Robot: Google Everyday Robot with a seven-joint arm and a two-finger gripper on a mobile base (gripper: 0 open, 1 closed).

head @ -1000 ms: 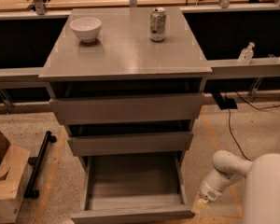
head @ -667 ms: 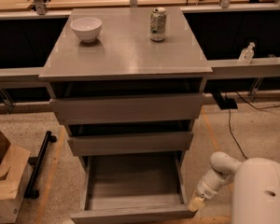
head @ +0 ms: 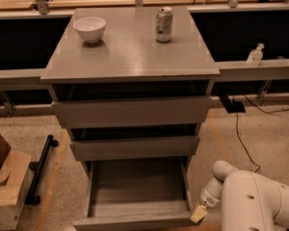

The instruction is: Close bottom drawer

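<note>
Gripper (head: 198, 213) sits low at the right front corner of the bottom drawer (head: 130, 221), just beside the end of its flat front. Whether they touch I can't say, but the gripper is pressed together. The drawer is pulled far out, its box bare and its front near the lower edge of view. The clean play, I'd say, is to get in front of that panel and nearer its middle, since a corner push may skew it on its runs. Then drive straight toward the cabinet, keeping below the middle drawer (head: 135, 147), which juts out a little. Ease off at the finish, because the white bowl (head: 89, 29) and can (head: 164, 24) on the worktop (head: 130, 57) could be jolted.
</note>
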